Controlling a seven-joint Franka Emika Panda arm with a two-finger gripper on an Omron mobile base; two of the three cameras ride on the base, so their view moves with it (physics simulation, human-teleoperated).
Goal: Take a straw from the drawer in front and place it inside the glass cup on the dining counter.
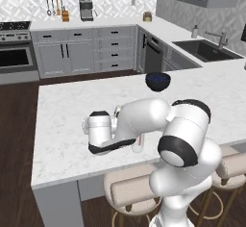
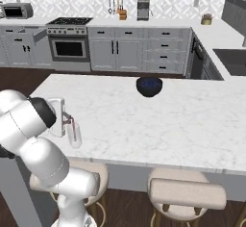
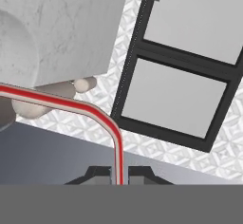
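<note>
Right, I've got the straw (image 3: 102,116) pinched in the jaws inside the cup (image 2: 75,135) on the worktop (image 2: 158,120); next, release it.

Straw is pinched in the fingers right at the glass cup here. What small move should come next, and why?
Probably release: open the fingers. They are shut on the straw, which already seems to reach down into the glass cup on the dining counter.
</note>
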